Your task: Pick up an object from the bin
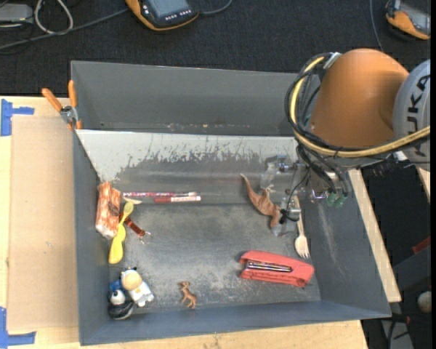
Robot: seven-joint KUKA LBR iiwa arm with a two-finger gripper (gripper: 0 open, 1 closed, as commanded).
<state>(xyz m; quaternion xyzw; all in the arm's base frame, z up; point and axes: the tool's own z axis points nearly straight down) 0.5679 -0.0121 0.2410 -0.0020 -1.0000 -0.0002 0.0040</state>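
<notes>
My gripper (283, 203) is low in the bin's right part, under the arm's orange cover. A brown curved toy, like a small dinosaur (259, 198), lies right against its left side, touching or nearly touching it. Just below the gripper, a white plastic fork (301, 243) points toward the front. Nearer the front right lies a red stapler (276, 269).
At the left wall lie an orange-wrapped packet (105, 208) and a yellow propeller-like piece (119, 235). A red and white pen (163, 196) lies mid-left. A small penguin and white figure (128, 292) and a tiny brown animal (187, 294) sit near the front.
</notes>
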